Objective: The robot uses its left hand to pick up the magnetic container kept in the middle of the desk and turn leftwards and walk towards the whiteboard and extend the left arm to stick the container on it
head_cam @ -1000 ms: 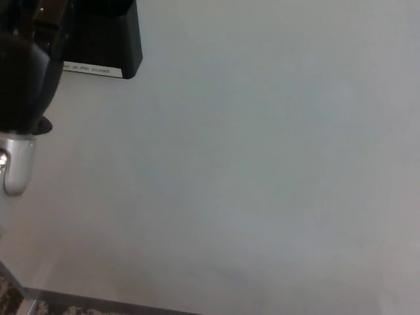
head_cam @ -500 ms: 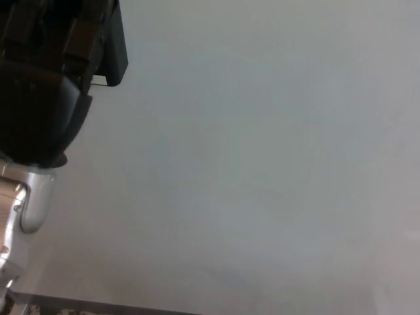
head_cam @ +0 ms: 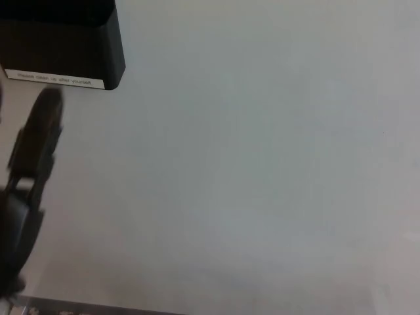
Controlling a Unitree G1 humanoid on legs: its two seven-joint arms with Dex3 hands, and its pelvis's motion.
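The black magnetic container [head_cam: 62, 42] sits on the whiteboard [head_cam: 262, 164], top left. Your left hand [head_cam: 25, 203] is just below it, not touching. It is too blurry to tell if it's wide or closed. The box looks hard and light, so hold its flat sides.

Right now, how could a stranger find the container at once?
Start from the pale whiteboard filling the view. At the top left sits a black container. Only it has a white label strip with small print along its bottom edge; the blurred left hand below has none.
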